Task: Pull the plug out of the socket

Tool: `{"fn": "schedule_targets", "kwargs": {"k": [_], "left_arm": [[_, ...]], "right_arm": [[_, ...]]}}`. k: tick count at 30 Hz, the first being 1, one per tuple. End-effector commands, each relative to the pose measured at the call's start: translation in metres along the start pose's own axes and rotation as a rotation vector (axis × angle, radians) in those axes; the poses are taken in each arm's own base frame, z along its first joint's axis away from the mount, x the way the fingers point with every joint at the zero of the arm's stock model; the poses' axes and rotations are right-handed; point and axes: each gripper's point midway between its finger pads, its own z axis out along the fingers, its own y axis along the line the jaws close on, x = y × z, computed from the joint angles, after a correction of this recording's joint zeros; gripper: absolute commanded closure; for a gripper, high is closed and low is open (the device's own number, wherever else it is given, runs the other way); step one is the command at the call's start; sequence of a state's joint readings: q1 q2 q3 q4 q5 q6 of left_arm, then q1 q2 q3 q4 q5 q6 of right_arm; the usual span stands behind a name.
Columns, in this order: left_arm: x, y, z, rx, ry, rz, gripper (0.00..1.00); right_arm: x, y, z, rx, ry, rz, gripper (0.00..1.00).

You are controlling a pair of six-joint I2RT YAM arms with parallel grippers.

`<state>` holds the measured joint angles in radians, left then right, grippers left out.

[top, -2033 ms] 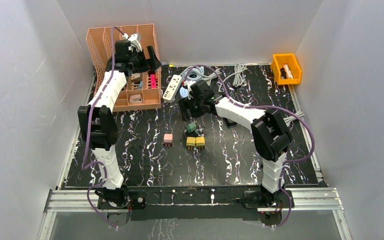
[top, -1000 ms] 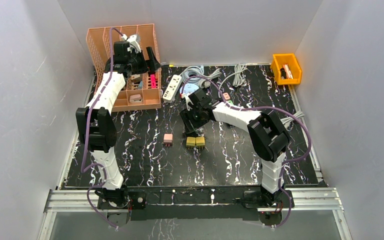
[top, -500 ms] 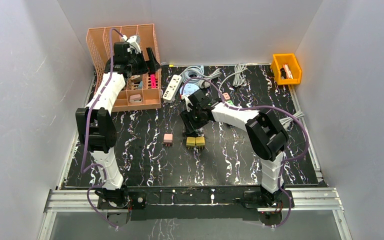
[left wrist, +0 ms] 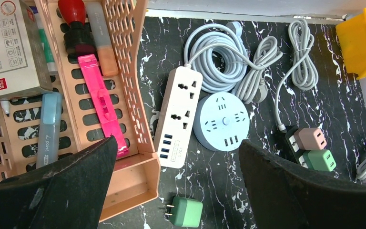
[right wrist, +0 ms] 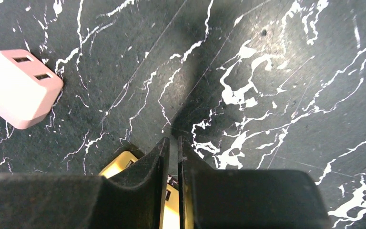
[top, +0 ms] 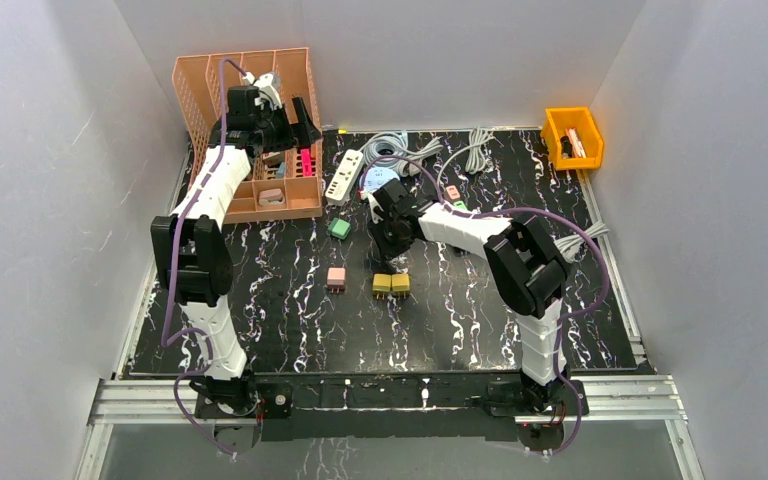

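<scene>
Plugs on the black socket strip (left wrist: pixel 289 141): both are seated, pink plug (left wrist: pixel 310 138) and green plug (left wrist: pixel 320 160) side by side, with a grey lead running off the strip's far end. The strip lies on the bench (top: pixel 460 330), right of the round blue hub (left wrist: pixel 224 121) and well apart from both arms' fingers.

Left end effector (left wrist: pixel 177 145): fingers spread wide, nothing between them. It hangs high over the edge of the orange basket (left wrist: pixel 134 62), and its wrist view looks down on the white power strip (left wrist: pixel 177 117) and the coiled grey cables (left wrist: pixel 219 57).

Right end effector (right wrist: pixel 173 143): fingers pinched nearly together with only a thin gap, gripping nothing. It points down at bare bench, tips just above the yellow adapters (right wrist: pixel 116 168). From the top view I can't tell if it touches the surface.

Loose items:
- green adapter (top: pixel 339 228) lies between the basket and the right end effector (top: pixel 392 238), prongs showing in the left wrist view
- pink adapter (right wrist: pixel 20 89) sits to the left of the yellow pair (top: pixel 391 284)
- yellow bin (top: pixel 572 136) is at the far right corner
</scene>
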<state>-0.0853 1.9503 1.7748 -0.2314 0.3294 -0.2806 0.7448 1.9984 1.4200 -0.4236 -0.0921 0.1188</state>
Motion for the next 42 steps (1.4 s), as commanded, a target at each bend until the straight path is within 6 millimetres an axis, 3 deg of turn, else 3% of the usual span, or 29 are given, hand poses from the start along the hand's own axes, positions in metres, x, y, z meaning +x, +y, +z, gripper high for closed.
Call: {"fn": "schedule_targets", "kwargs": {"k": [1,10,11,15,17,27,34,42], "left_arm": [[-0.028,-0.014,-0.03,0.021,-0.079,0.029,0.02],[-0.029,-0.011,-0.034,0.015,-0.084,0.029,0.02],[-0.029,-0.011,-0.034,0.014,-0.086,0.029,0.02],[-0.029,-0.01,-0.036,0.014,-0.088,0.029,0.01],[-0.029,-0.01,-0.036,0.014,-0.09,0.027,0.02],[-0.028,-0.01,-0.037,0.021,-0.088,0.024,0.02],[-0.029,-0.005,-0.042,0.015,-0.094,0.025,0.02],[-0.029,-0.005,-0.044,0.028,-0.098,0.015,0.02]], "right_arm": [[-0.046,0.005,-0.022,0.001,-0.138,-0.054,0.81],[-0.072,0.012,-0.023,-0.032,-0.202,-0.084,0.83],[-0.076,0.013,-0.025,-0.039,-0.212,-0.093,0.78],[-0.096,0.019,-0.029,-0.063,-0.268,-0.124,0.22],[-0.108,0.019,-0.03,-0.063,-0.303,-0.134,0.12],[-0.159,0.028,0.01,-0.124,-0.313,-0.239,0.13],[-0.154,0.031,0.034,-0.181,-0.268,-0.339,0.16],[-0.132,0.027,0.057,-0.19,-0.196,-0.417,0.18]]}}
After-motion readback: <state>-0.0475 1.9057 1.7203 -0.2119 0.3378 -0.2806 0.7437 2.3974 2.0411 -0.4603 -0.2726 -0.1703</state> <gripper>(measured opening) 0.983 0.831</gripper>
